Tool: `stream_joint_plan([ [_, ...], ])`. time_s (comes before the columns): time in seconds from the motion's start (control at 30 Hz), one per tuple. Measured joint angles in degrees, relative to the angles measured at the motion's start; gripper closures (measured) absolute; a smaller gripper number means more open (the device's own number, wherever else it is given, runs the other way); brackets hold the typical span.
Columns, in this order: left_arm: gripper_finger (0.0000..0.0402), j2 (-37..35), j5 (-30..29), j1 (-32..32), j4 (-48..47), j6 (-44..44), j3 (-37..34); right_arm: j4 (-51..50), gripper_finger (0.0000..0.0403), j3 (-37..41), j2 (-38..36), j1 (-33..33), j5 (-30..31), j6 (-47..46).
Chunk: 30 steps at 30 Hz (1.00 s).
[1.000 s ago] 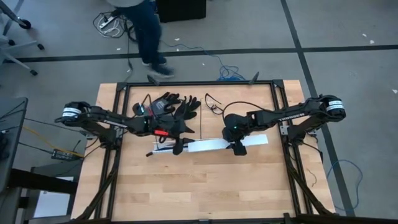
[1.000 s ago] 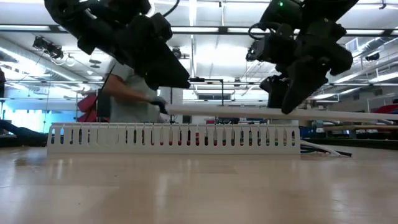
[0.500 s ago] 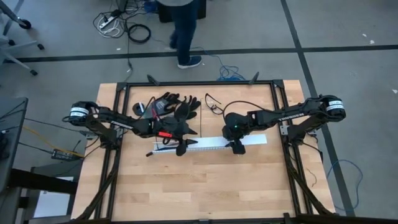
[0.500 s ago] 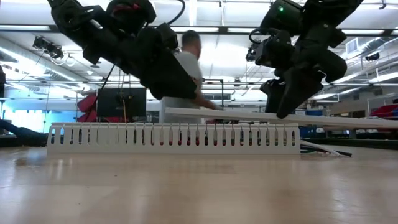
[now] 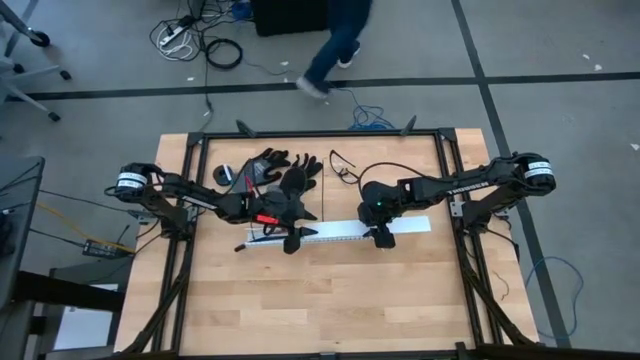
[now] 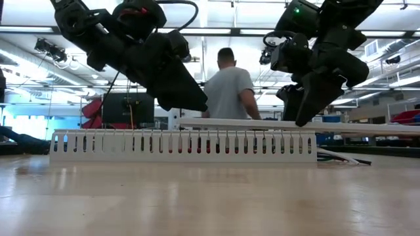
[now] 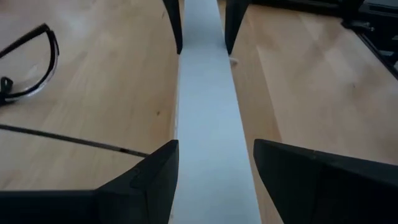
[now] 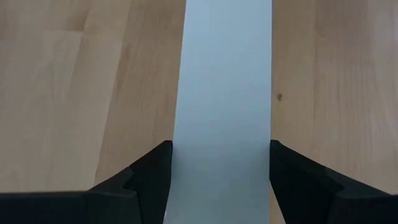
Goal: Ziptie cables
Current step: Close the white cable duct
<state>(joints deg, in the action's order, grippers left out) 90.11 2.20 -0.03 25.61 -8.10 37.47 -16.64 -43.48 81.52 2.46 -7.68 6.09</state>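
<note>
While the right [image 5: 383, 236] gripper clamps the white cover strip [image 5: 345, 232], lower it level, seemingly onto the slotted duct [image 6: 184, 145].

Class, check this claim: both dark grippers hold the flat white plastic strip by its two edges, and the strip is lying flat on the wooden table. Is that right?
Not quite. Only the right gripper holds the flat white plastic strip by its edges, and it is not lying on the wooden table. The low view shows it lifted above the white slotted plastic channel.
</note>
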Motion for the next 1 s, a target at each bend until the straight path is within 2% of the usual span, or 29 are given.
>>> stream_joint_plan([
  [0.63,0.02,0.3,0.04,-0.13,0.61,-0.99,0.0,-0.32,0.0174,0.0,0.0,0.0,-1.48,-0.47],
  [1.0,0.02,1.61,-0.3,-1.31,2.23,-1.64,0.05,-1.11,0.0174,0.0,0.0,0.02,-0.3,-0.5],
])
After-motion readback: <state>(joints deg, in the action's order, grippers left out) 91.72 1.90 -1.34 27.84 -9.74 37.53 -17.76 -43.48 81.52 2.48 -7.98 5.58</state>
